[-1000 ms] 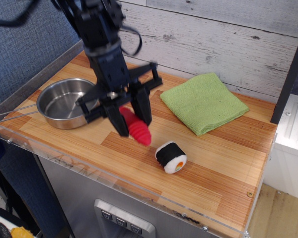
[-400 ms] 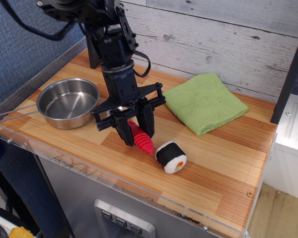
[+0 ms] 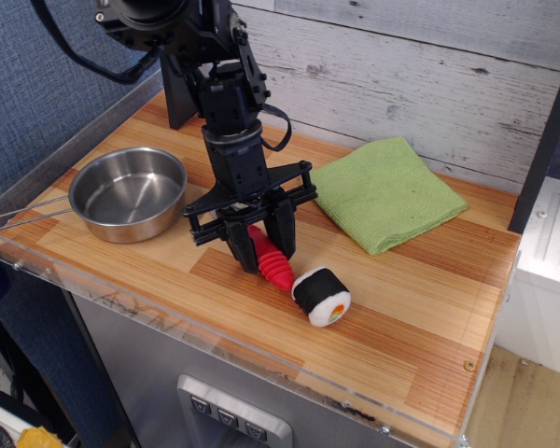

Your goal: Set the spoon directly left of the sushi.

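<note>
My gripper (image 3: 261, 250) is down at the wooden counter, its two black fingers closed on the upper part of the spoon's ribbed red handle (image 3: 272, 261). The spoon's upper end is hidden behind the fingers. The handle's free end points down to the right and reaches the left side of the sushi (image 3: 322, 295), a black roll with a white end and orange centre lying on the counter. The handle's tip looks to be touching or nearly touching the counter.
A steel pan (image 3: 126, 192) with a wire handle stands to the left near the counter's edge. A folded green cloth (image 3: 385, 191) lies at the back right. The counter's front edge (image 3: 261, 366) runs just below the sushi. A wooden plank wall stands behind.
The gripper has moved right and down with the spoon, from beside the pan to just left of the sushi. The sushi, pan and cloth have not moved.
</note>
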`<state>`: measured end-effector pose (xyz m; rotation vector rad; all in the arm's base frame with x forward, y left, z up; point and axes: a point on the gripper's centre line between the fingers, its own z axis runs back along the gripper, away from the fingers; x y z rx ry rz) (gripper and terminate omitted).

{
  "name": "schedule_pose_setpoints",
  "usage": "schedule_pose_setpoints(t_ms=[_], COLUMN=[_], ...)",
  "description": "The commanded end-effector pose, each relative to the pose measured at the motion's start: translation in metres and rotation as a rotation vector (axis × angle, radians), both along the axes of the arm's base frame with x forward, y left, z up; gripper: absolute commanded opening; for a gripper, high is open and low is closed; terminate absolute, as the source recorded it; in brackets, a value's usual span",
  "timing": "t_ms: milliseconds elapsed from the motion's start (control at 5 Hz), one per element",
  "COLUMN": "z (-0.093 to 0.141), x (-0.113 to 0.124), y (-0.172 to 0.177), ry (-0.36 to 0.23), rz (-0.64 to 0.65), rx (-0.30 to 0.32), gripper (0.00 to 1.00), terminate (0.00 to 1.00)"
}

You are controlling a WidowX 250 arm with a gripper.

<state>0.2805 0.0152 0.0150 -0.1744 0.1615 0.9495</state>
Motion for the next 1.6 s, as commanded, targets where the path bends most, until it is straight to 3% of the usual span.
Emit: schedule_pose_setpoints(t_ms=[0,200,1000,1400], z=[0.010,0.011,0.016,0.060], x=[-0.001,-0.002,-0.003,0.004], y=[-0.003,-0.004,-0.008,-0.010], ry=[-0.050,-0.046,-0.026,-0.118], rz=[0.008,0.009,-0.006,0.011], rx=[0.036,0.030,0.065,0.026], gripper=[0.00,1.00,1.00,1.00], terminate=[0.00,0.00,0.00,0.00])
